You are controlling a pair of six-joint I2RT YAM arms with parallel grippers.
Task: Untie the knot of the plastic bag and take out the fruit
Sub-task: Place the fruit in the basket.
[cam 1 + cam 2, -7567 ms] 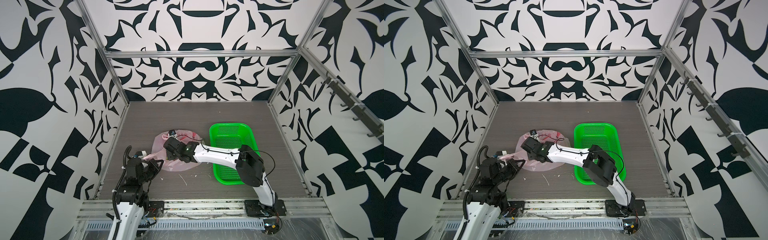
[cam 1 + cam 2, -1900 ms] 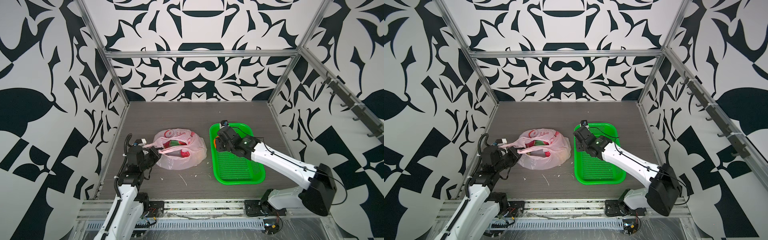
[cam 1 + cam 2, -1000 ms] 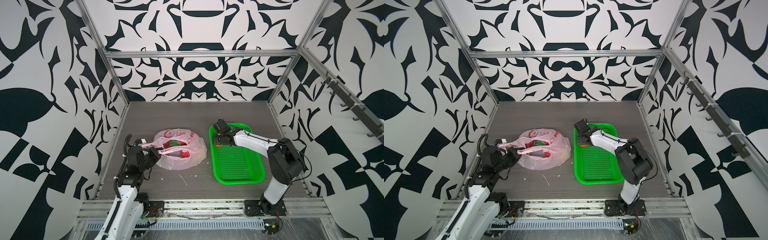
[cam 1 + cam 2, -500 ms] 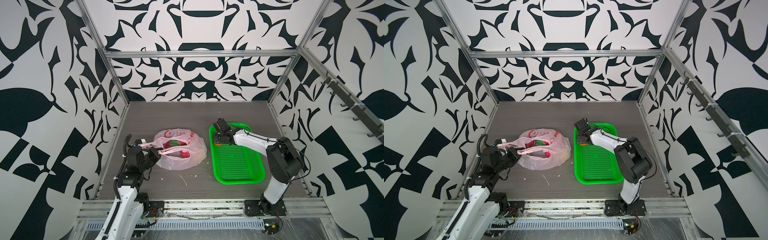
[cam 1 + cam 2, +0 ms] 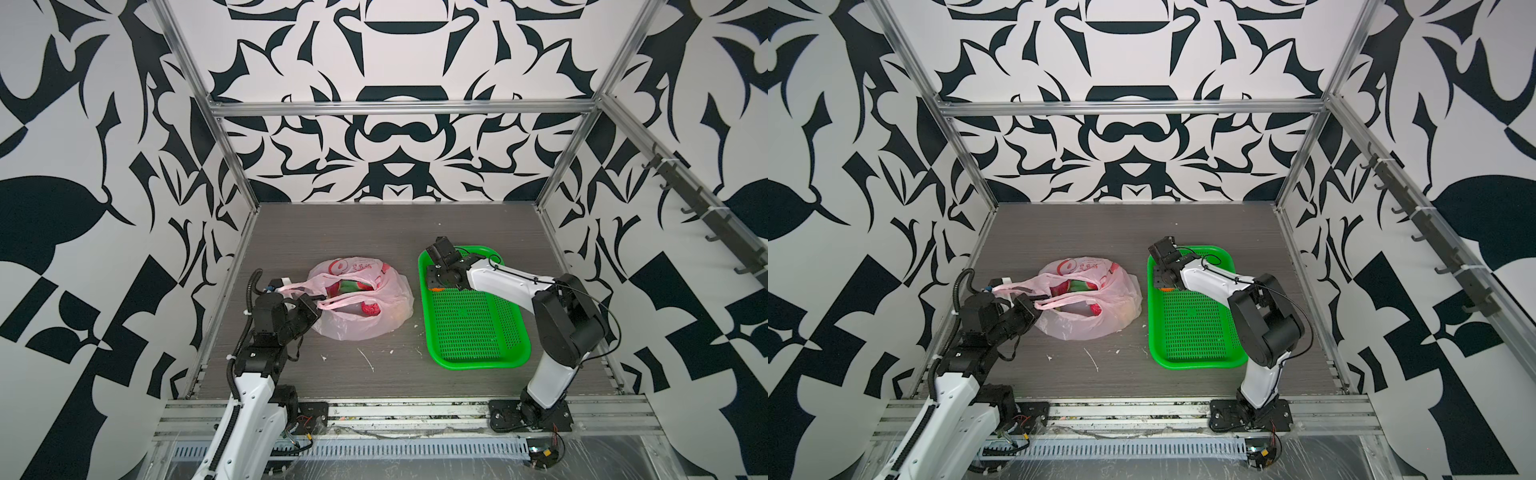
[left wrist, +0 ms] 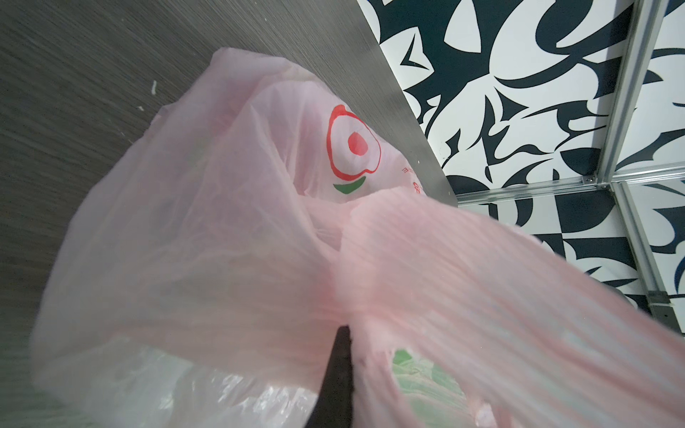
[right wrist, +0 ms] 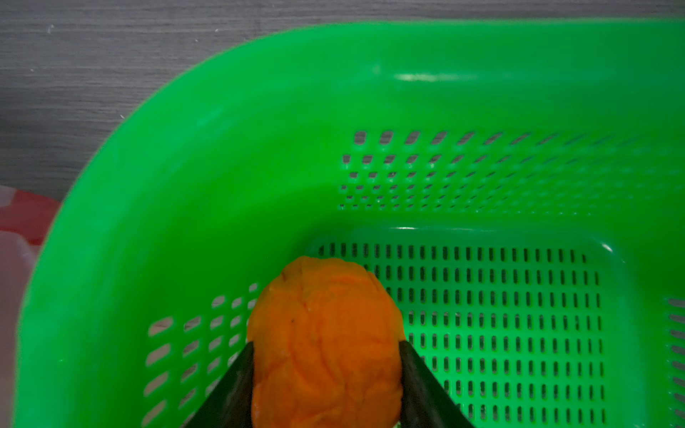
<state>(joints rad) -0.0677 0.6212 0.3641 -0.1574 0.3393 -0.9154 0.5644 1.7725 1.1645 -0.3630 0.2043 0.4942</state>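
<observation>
- Grey wood-grain tabletop (image 5: 374, 232), boxed in by black-and-white patterned walls (image 5: 395, 145).
- Pink plastic bag (image 5: 361, 328) slumped on that tabletop just beside the green basket (image 5: 478, 364), on the basket's side toward the left arm. Seen in both top views (image 5: 1084, 326). Touching the basket or not: cannot tell.
- Bag mouth gaping, its two handles (image 5: 347, 300) stretched away from the basket as separate loops.
- Inside the bag: bumpy red ball (image 5: 370, 309) near the front, something magenta and green (image 5: 353, 286) behind it, and a yellow-orange tint (image 5: 400, 318) through the film on the basket side.
- Red ring print (image 6: 352, 148) with a green leaf under it on the film, clear in the left wrist view.
- Left claw (image 5: 314, 306) clamped tight on one handle, at the bag's edge away from the basket. Second handle stretched on to that arm's wrist. Close up, one dark finger (image 6: 335, 363) pressed into bunched pink film.
- Orange (image 7: 322, 315) low in the basket's far corner, the corner nearest the bag.
- Right claw (image 7: 326, 344) gripping that orange, black fingers (image 7: 237, 381) flat against the peel on both sides. Resting on the perforated floor or held just above it: cannot tell.
- From above, only a sliver of orange showing under the right claw.
- White scraps (image 5: 368, 359) on the tabletop off the basket's near corner, on the bag side.
</observation>
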